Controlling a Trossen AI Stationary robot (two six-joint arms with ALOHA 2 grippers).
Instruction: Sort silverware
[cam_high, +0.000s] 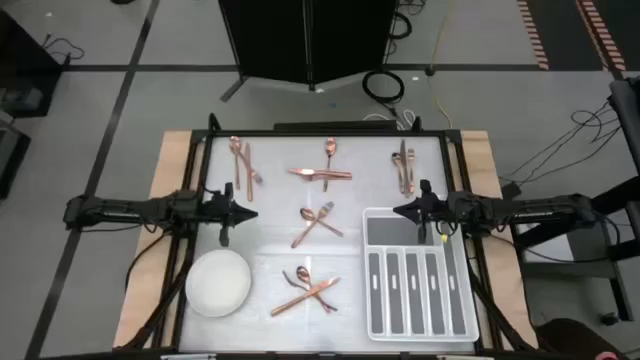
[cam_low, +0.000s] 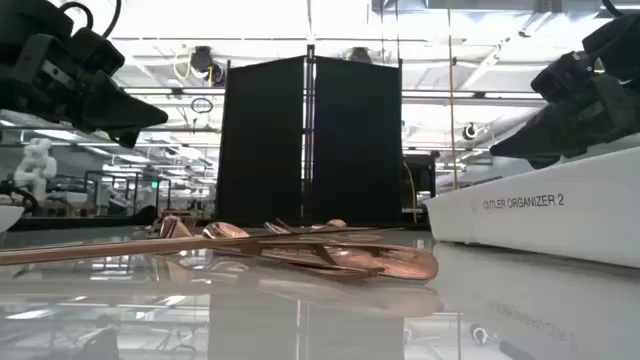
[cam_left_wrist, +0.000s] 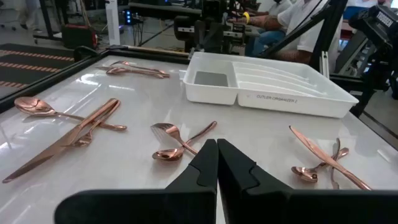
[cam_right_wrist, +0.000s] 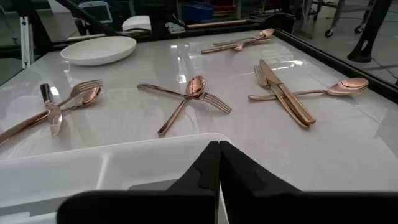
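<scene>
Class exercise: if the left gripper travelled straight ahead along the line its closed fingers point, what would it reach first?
Probably the crossed fork and spoon pair at mid-table, just ahead of the left gripper; the cutlery organizer lies beyond. The gripper's height above the table is unclear.

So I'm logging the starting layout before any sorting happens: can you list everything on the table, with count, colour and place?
Shiny copper forks, knives and spoons: five small crossed clusters, rose-gold, spread over the white tabletop; none in the tray.
Divided plastic cutlery tray: one, white with grey slots, near right corner.
Round bowl: one, white, near left corner.
Left gripper: one, dark, shut, above the table's left side.
Right gripper: one, dark, shut, over the tray's far end.
</scene>
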